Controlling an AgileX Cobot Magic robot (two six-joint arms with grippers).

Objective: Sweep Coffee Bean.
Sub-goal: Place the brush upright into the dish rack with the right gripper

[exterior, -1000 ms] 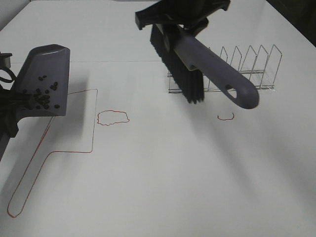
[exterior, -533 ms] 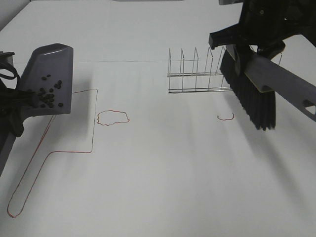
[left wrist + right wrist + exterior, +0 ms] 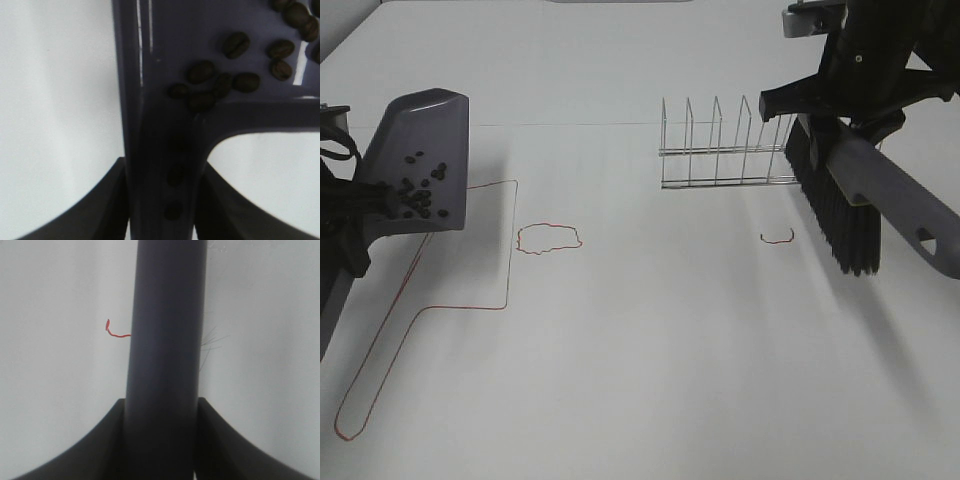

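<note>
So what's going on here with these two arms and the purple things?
The robot is on a sweeping job. Its left gripper is clamped on the handle of a purple dustpan, held up at the left of the white table, with a scatter of coffee beans lying in the pan. Its right gripper grips a purple brush, bristles down, in the air beside a wire rack. Red outlines are drawn on the table.

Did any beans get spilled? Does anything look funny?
Nothing stands out. The coffee beans all sit in the dustpan, which the left gripper holds up. The right gripper holds the brush in the air beside the upright wire rack. I see no beans on the table.
</note>
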